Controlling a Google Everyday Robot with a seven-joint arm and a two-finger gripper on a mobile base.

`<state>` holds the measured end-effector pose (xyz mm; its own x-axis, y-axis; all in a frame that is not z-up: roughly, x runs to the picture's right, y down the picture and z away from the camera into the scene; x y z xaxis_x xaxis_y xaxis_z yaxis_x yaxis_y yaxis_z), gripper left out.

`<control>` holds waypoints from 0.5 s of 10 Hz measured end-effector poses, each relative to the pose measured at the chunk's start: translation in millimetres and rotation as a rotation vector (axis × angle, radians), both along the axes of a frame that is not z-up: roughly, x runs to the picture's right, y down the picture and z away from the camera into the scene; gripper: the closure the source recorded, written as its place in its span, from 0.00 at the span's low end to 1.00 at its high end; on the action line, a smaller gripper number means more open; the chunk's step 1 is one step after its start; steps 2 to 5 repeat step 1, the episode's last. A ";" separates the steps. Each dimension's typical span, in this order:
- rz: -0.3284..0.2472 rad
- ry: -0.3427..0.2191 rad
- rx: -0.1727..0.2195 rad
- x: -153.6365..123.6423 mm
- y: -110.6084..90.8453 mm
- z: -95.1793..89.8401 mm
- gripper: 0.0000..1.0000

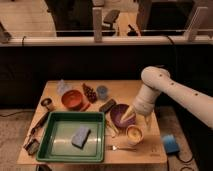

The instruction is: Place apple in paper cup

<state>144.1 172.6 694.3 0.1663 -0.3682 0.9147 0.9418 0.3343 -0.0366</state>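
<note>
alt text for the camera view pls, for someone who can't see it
A white robot arm's end effector hovers just above a paper cup at the front right of a wooden table, beside a purple bowl. A green tray sits front left.
</note>
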 end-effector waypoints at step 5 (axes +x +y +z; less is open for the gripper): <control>0.000 0.000 0.000 0.0 0.0 0.0 0.20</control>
